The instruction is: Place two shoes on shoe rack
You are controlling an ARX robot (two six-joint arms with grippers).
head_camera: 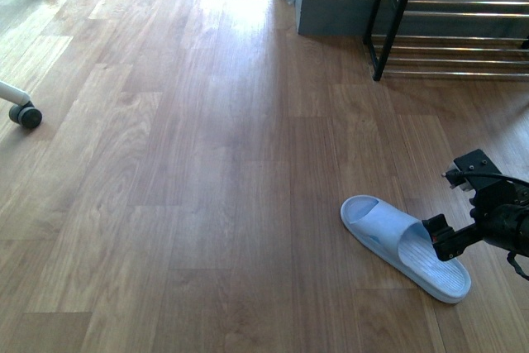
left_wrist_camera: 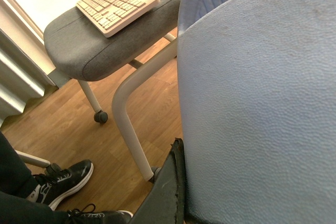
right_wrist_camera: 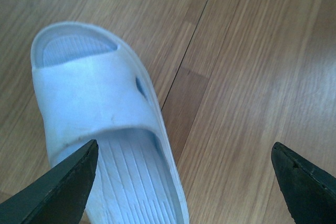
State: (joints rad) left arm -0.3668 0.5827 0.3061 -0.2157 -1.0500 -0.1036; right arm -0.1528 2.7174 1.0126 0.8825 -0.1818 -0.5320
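While the right gripper's (right_wrist_camera: 184, 144) fingers (right_wrist_camera: 63, 187) gape, a blue slide (right_wrist_camera: 94, 93) lies below.

**Floor** (head_camera: 207, 171): wood-look planks.

**Slide sandal** (head_camera: 395, 236): one, pale blue, sole down, lying aslant near the floor's near right corner.

**Right gripper** (head_camera: 453, 204): black, entering from the right edge, fingers spread wide, one finger at the sandal's right side.

**Shoe rack** (head_camera: 463, 39): black frame, chrome bars, far right corner.

**Chair castor** (head_camera: 26, 115): black, left edge.
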